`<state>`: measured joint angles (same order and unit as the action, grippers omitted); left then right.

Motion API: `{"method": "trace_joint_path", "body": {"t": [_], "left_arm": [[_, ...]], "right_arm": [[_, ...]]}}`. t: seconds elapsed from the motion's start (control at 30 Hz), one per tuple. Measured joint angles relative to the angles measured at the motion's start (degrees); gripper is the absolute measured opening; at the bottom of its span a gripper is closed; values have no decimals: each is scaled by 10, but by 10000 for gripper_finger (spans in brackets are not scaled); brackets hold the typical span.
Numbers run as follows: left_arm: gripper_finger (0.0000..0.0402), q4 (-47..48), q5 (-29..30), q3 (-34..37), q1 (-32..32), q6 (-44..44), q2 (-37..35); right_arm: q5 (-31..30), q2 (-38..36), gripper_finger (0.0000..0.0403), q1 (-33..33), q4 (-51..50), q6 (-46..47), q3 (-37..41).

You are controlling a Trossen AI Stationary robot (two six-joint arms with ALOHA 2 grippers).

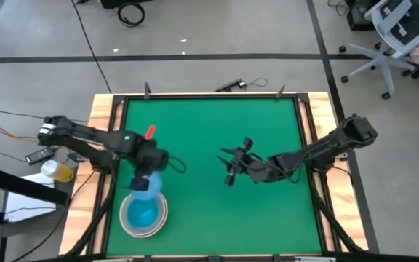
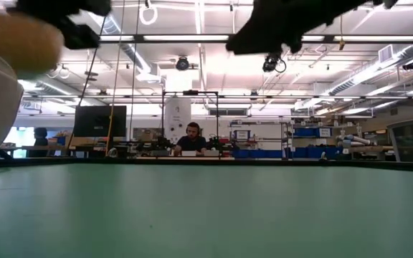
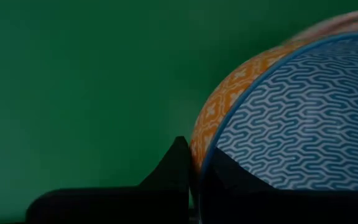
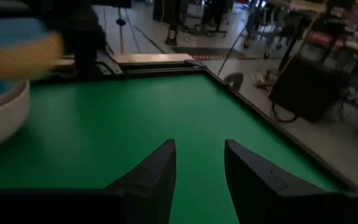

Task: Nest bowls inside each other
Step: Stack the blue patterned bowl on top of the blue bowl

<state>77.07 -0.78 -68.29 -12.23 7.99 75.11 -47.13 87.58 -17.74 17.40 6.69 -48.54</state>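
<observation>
My left gripper (image 1: 149, 177) is shut on a bowl (image 1: 148, 186) that is orange-patterned outside and blue-patterned inside (image 3: 303, 112). It hangs over the far rim of a large white bowl (image 1: 143, 215). The white bowl stands on the green mat near the front left and has a blue bowl (image 1: 142, 213) sitting inside it. The right wrist view shows the held bowl (image 4: 17, 43) above the white one (image 4: 2, 109). My right gripper (image 1: 229, 166) hovers open over the middle of the mat, nothing between its fingers (image 4: 201, 149). My left gripper holds the orange-and-blue bowl by its rim (image 3: 205, 155). One finger (image 3: 178, 163) is on the orange outer wall and the other (image 3: 225, 177) is inside on the blue pattern. The fingers come from above, pointing down. The bowl is lifted clear of the white bowl.
The green mat (image 1: 209, 131) lies bare between and beyond the arms, framed by black rails (image 1: 104, 145). A yellow cup (image 1: 58, 172) and cables lie off the table's left side. A person (image 2: 192, 137) sits far behind the table.
</observation>
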Motion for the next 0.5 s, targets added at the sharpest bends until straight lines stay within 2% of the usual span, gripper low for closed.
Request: {"method": "trace_joint_path", "body": {"t": [0.1, 0.3, 0.43, 0.5], "left_arm": [[16, -20, -34, -1, -28, 64, -31], [17, -89, -41, 8, -105, 154, -43], [18, -132, -73, 55, -160, 185, -27], [18, -142, -72, 81, -180, 207, -22]], "right_arm": [[28, 6, 140, 22, 5, 25, 15], [113, 14, 140, 58, 13, 69, 18], [126, 14, 140, 63, 13, 79, 18], [127, 14, 140, 65, 12, 79, 18]]}}
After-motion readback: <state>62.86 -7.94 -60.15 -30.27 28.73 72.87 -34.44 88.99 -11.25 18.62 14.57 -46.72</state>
